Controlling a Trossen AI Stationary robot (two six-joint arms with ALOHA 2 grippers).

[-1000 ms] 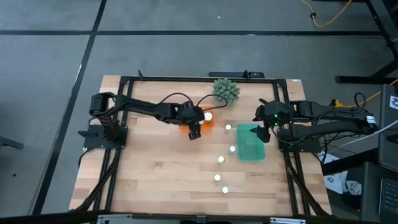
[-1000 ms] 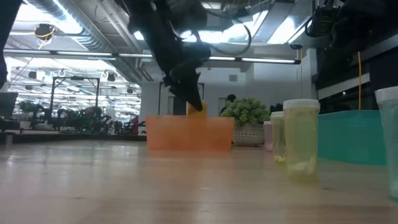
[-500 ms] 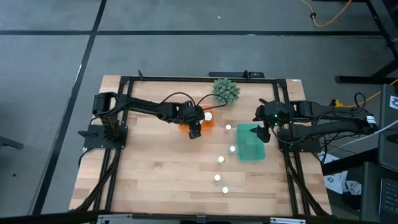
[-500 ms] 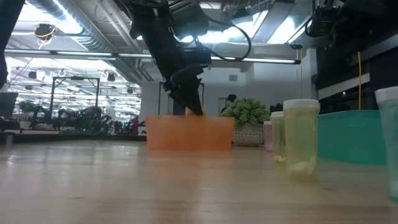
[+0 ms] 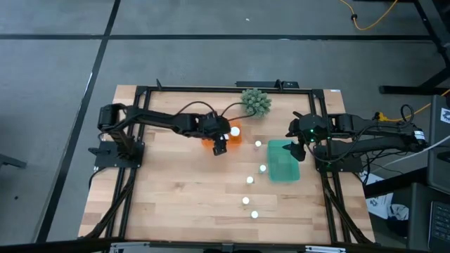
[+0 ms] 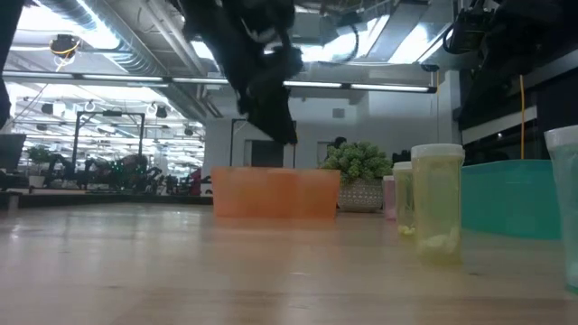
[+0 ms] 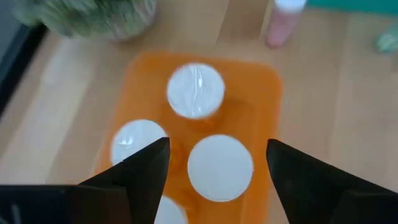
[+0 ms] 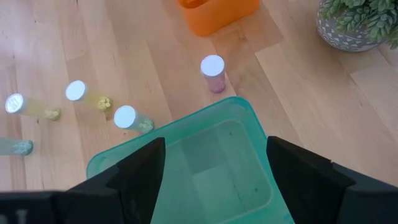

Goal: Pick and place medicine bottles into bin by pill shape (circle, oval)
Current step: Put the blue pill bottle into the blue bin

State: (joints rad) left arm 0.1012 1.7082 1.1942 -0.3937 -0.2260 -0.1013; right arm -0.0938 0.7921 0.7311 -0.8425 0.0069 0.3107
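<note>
The orange bin (image 7: pixel 261 93) holds several white-capped medicine bottles (image 7: pixel 220 167), standing caps up. My left gripper (image 7: pixel 217 146) hangs open just above them, a finger on either side of one cap, touching nothing; in the low view it (image 6: pixel 275 126) is clear of the orange bin (image 6: pixel 275 194). My right gripper (image 8: pixel 216 146) waits open over the teal bin (image 8: pixel 205 168). Several more bottles (image 5: pixel 262 169) stand loose on the table in front of the teal bin (image 5: pixel 285 160).
A spiky green plant in a pot (image 5: pixel 256 102) stands just beyond the orange bin (image 5: pixel 223 137). A pink bottle (image 8: pixel 212 71) stands between the two bins. A yellow bottle (image 6: pixel 438 203) is close to the low camera. Bare wood lies at the near left (image 5: pixel 169 197).
My left gripper has opened and let go of a bottle with yellow contents, which now stands in the orange bin. The gripper has then risen a little, clear of the bin's rim.
</note>
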